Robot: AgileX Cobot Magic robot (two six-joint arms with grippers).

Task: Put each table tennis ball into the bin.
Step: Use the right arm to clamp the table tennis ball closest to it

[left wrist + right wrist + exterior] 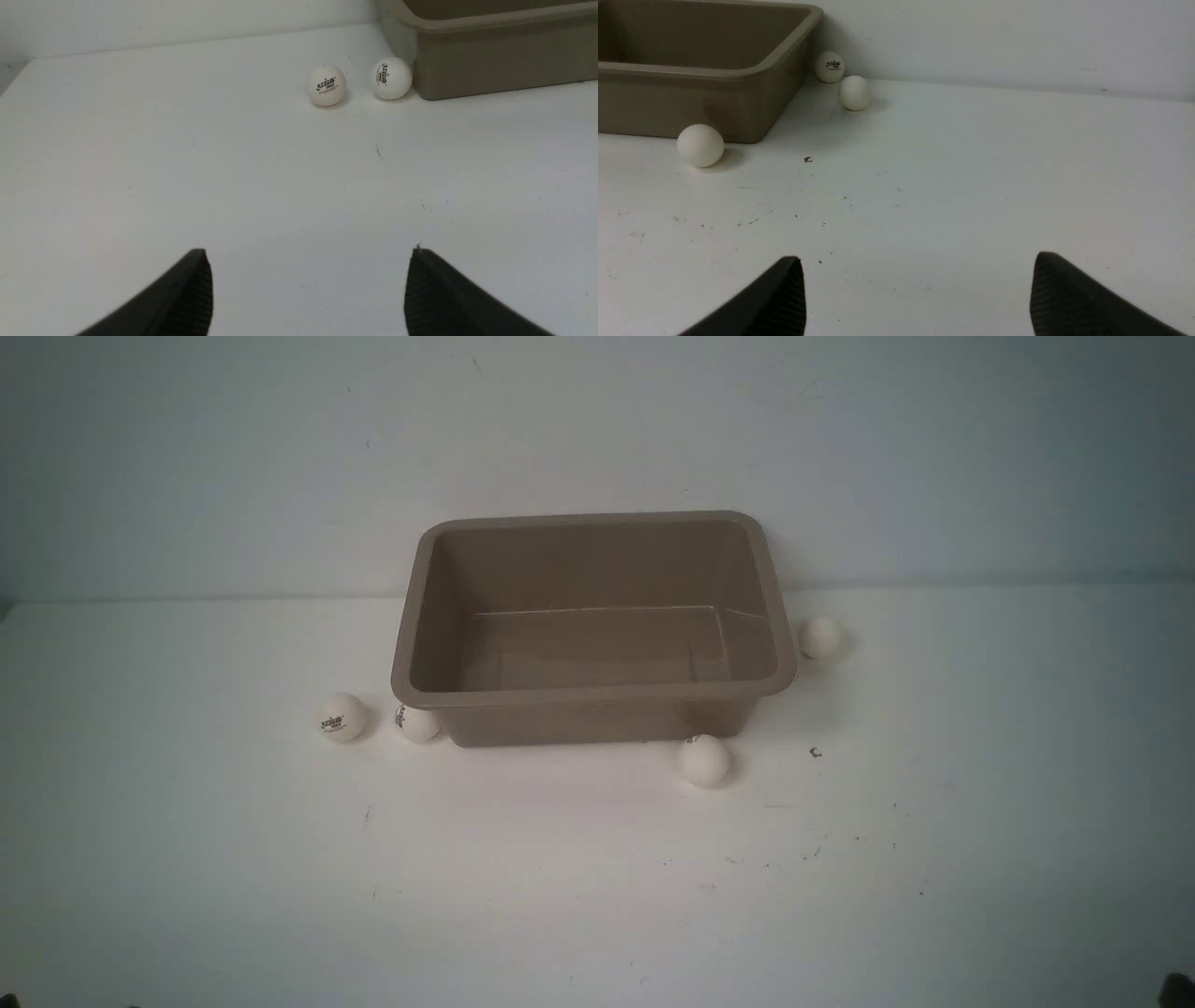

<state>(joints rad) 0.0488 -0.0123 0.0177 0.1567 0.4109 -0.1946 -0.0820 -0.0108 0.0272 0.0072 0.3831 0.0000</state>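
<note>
White fills the background: a pale wall (597, 429) meets a white table (597, 896) speckled with small dark flecks. Near that wall stands the bin (597, 695), upright and holding nothing. Off its front-left corner lie two table tennis balls. The outer ball (342, 717) stands a little apart, while the inner ball (416, 722) sits just beside the bin's wall (both show printed logos). A front ball (705, 761) rests just before the bin's front-right corner. To the bin's right lies a plain ball (821, 637). The right wrist view shows one more behind it, a logo ball (829, 66) close to the wall and hidden in the front view. The left gripper (308, 251) and the right gripper (919, 256) each hover over bare table, jaws spread wide and gripping nothing.
</note>
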